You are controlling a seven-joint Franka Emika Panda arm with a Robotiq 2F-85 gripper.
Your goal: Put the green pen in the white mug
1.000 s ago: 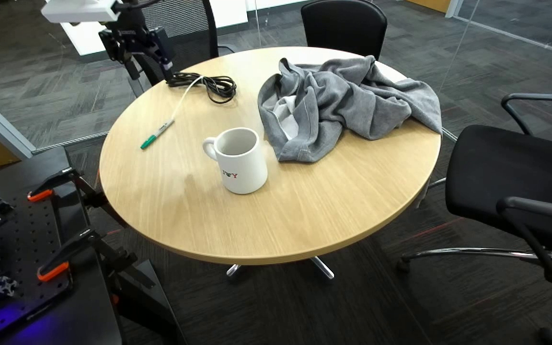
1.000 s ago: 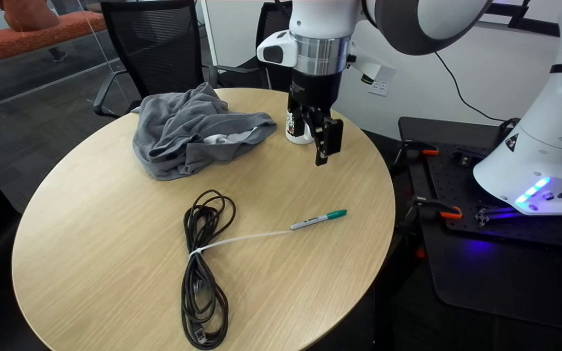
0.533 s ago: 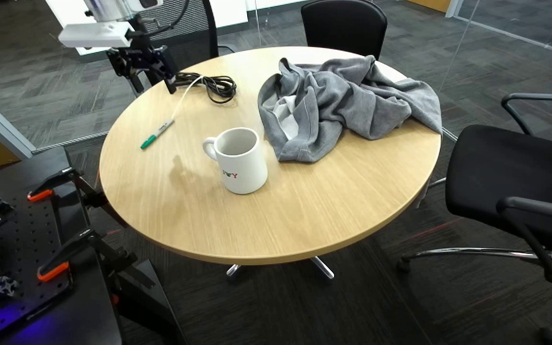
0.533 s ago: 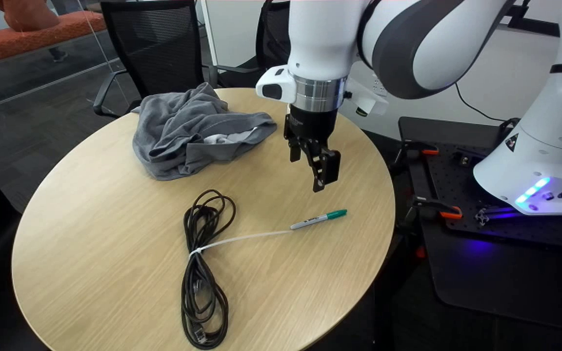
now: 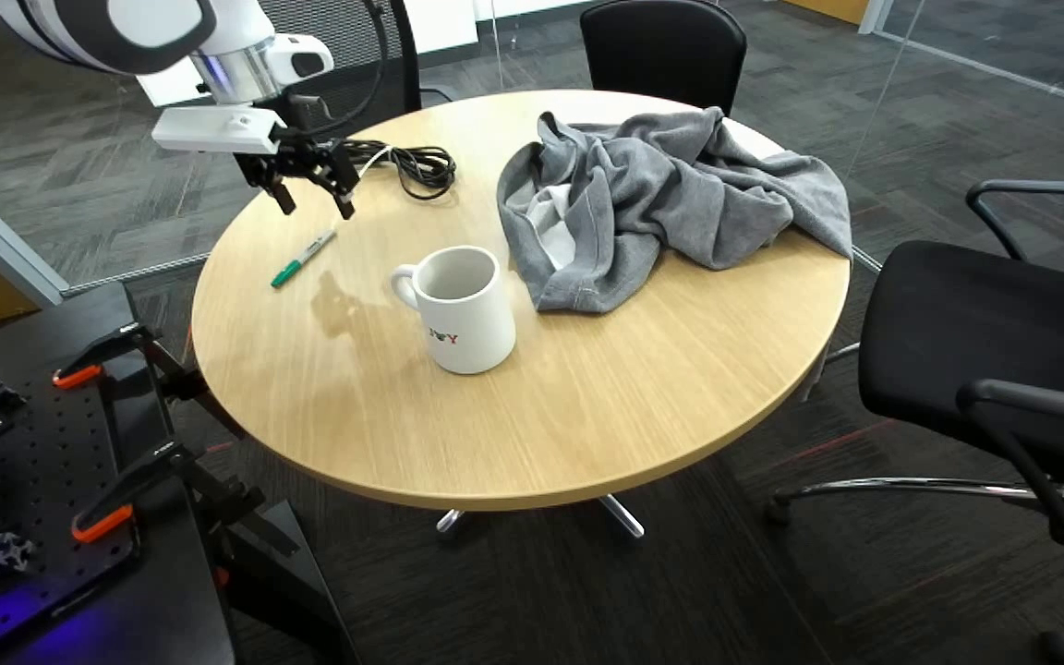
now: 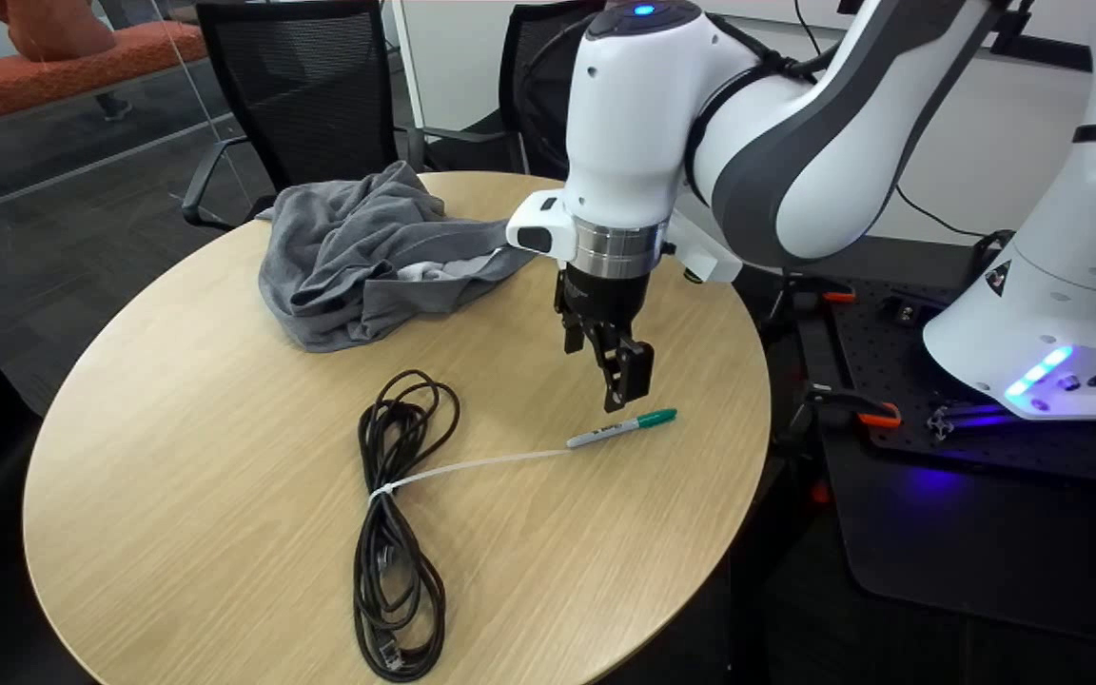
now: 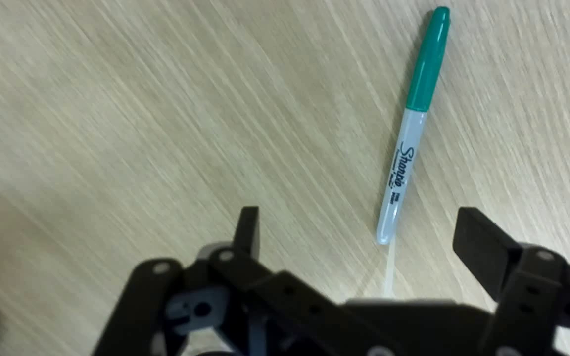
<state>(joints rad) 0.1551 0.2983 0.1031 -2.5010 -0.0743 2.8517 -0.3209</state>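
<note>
The green pen, a marker with a green cap and pale grey barrel, lies flat on the table in both exterior views. In the wrist view the pen runs from upper right toward the space between the fingers. The white mug stands upright on the table, handle toward the pen; it is hidden behind the arm in an exterior view and not clearly seen in the wrist view. My gripper is open and empty, above the table near the pen's barrel end, not touching it.
A black cable coil lies near the pen; its white tie reaches the pen's barrel end. A crumpled grey garment lies beside the mug on the round table. Chairs stand around.
My gripper has come down toward the table and closer to the pen, staying open. The pen, mug, cable and garment have not moved.
</note>
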